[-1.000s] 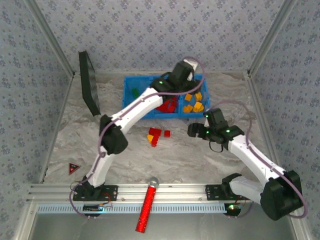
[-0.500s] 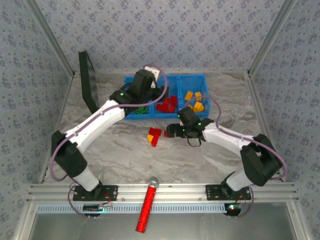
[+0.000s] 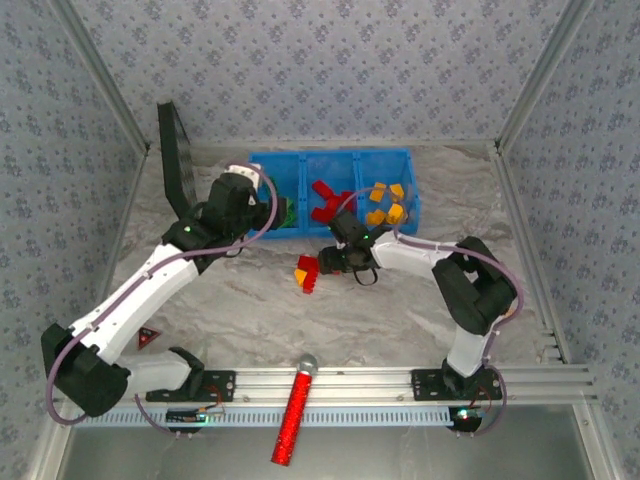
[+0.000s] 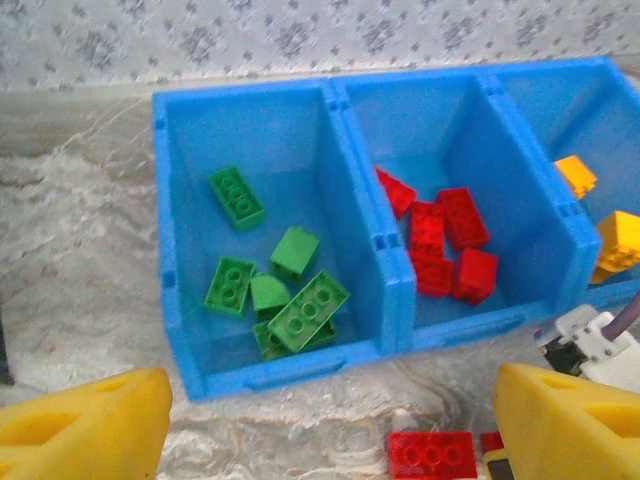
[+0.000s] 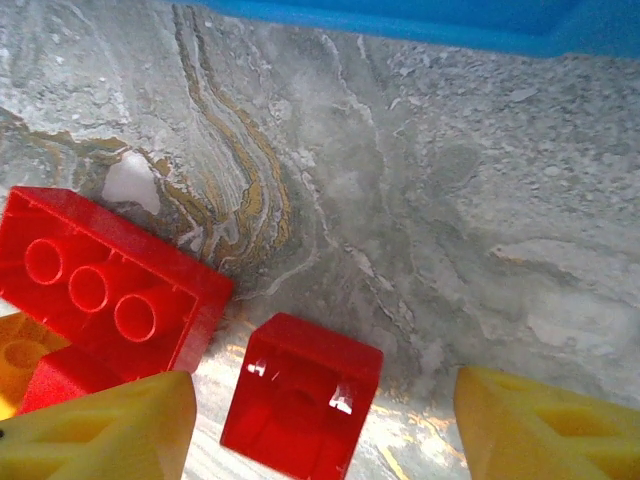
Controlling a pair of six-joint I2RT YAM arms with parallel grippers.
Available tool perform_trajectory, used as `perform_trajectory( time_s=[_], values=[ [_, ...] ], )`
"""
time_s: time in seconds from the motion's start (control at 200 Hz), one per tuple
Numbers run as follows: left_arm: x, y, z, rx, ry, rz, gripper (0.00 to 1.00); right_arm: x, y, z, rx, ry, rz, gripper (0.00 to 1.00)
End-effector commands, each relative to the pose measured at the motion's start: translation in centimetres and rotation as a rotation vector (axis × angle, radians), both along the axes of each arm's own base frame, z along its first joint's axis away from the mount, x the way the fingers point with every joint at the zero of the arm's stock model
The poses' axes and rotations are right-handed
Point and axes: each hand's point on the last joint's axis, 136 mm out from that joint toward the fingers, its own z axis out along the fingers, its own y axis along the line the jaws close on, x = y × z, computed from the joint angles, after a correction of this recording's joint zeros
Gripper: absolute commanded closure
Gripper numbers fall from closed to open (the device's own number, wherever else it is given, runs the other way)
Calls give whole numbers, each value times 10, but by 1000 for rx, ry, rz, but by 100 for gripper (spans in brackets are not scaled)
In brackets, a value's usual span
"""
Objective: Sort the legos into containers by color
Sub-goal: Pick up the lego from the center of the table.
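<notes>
Inside the spread right tool (image 5: pixel 322 430), one red lego (image 5: pixel 300 395)

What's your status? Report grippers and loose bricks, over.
Left gripper open, empty, facing the blue tray. Right gripper open, straddling small red brick on table, not yet gripped. Long red brick and a yellow piece crowd one finger.

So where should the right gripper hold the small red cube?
Across its two flat side faces, from above: the small red cube sits between the fingers of the open right gripper, close beside the long red brick.
</notes>
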Motion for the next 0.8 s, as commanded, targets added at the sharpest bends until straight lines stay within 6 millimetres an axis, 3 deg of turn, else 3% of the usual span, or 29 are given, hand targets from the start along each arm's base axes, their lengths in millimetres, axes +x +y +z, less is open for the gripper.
perform_trajectory(
  time_s=[0.0,0.245,0.38,0.515,0.66,0.795],
  values=[
    [-1,10,-2,-31,8,37,16,1,1,-5,-60,10,15,32],
    [-5,18,-8,-23,24,52,16,-1,-7,-19,-131,39,11,52],
    [-13,26,-15,-5,45,60,16,-4,-12,-15,-159,50,42,63],
    [-26,35,-46,29,145,83,16,18,-7,32,-146,-40,73,67],
    [-39,23,-80,-53,267,75,16,50,-4,82,-129,-157,90,67],
    [-43,9,-106,-158,330,76,16,72,-6,102,-155,-206,99,67]
  ],
)
